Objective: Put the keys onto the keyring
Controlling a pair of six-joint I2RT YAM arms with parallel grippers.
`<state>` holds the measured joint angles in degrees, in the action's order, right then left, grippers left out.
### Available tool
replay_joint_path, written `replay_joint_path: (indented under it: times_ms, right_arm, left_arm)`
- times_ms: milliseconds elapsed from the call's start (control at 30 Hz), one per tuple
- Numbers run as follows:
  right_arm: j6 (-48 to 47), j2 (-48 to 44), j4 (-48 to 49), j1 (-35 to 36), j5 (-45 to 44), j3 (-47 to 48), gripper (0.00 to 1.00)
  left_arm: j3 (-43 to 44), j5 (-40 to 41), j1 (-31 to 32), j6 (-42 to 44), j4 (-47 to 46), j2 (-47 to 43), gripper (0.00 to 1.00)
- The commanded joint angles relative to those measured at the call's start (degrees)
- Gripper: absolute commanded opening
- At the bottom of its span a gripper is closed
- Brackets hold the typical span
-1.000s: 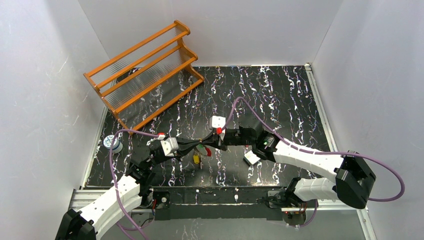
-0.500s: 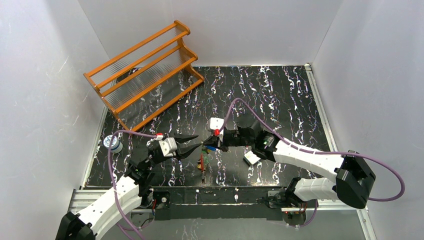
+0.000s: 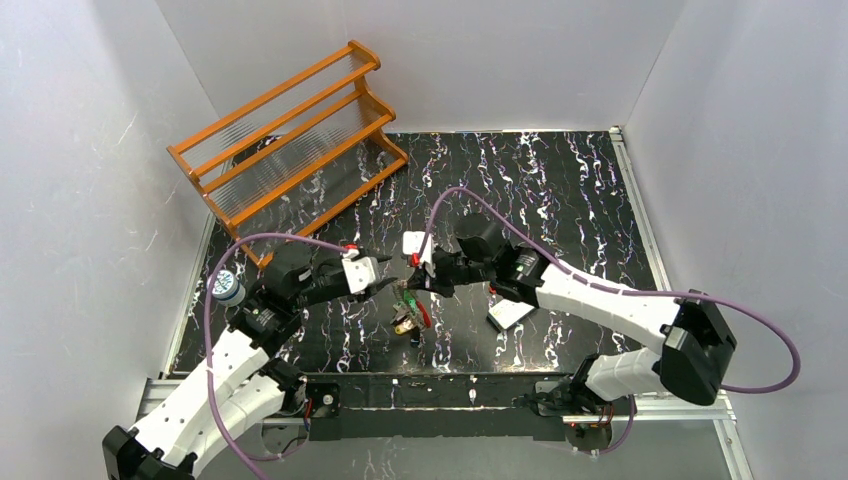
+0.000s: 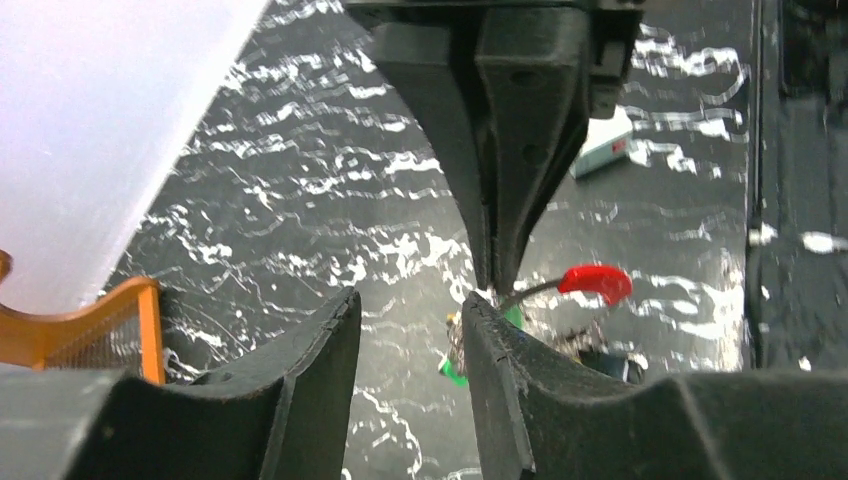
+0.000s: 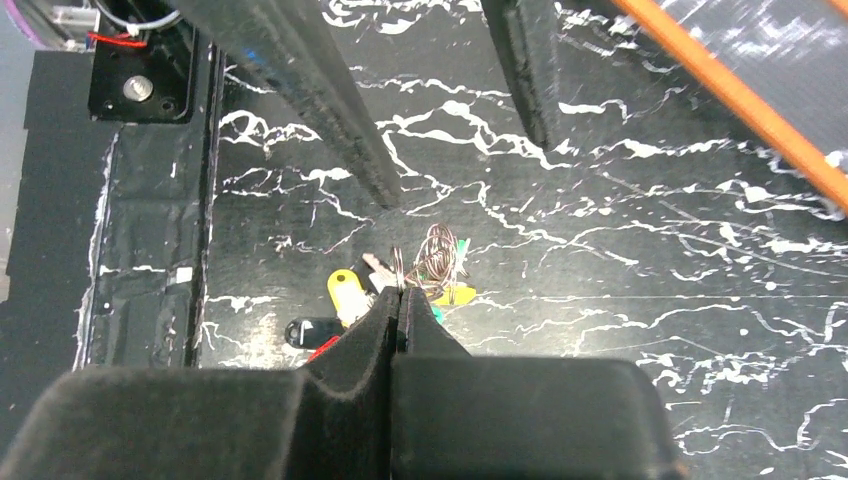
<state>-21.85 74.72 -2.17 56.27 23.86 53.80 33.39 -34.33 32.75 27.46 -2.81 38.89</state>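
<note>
In the top view my right gripper is shut on the keyring, and the bunch of keys hangs below it over the mat. The right wrist view shows the pressed fingertips pinching a thin silvery loop of the keyring, with a yellow key, a dark one and a green one around it. My left gripper is open just left of the bunch, touching nothing. Between and beyond its fingers I see a red key and a green key.
An orange wooden rack stands at the back left. A small white box lies on the mat right of the keys. A small spool sits at the mat's left edge. The metal rail with the arm bases runs along the near edge.
My left gripper has opened. My right gripper has shut on the ring, and the keys now hang from it alone.
</note>
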Motion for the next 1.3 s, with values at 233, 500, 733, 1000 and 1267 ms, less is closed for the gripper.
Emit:
replay_joint_path:
  times_ms: [233, 500, 733, 1000, 1267]
  right_arm:
    - [1.61, 6.73, -6.86, -0.17, 6.91, 9.31, 0.01]
    - [3.36, 8.20, -6.09, -0.27, 9.34, 10.44, 0.01]
    - [3.39, 8.25, -6.14, -0.32, 8.77, 10.53, 0.01]
    - [3.54, 8.10, -5.85, -0.39, 8.15, 10.72, 0.01]
    - [7.32, 6.93, -0.90, -1.45, 5.46, 8.44, 0.15]
  left_arm:
    - [5.46, -6.17, 0.21, 11.57, 19.08, 6.35, 0.34]
    - [2.27, -9.05, 0.21, 6.94, 12.97, 8.99, 0.21]
    - [0.99, -8.01, 0.21, 6.11, 11.41, 9.89, 0.04]
    - [1.17, -7.23, 0.21, 6.82, 12.22, 11.95, 0.00]
    - [1.36, -4.42, 0.21, 4.59, 11.18, 11.20, 0.00]
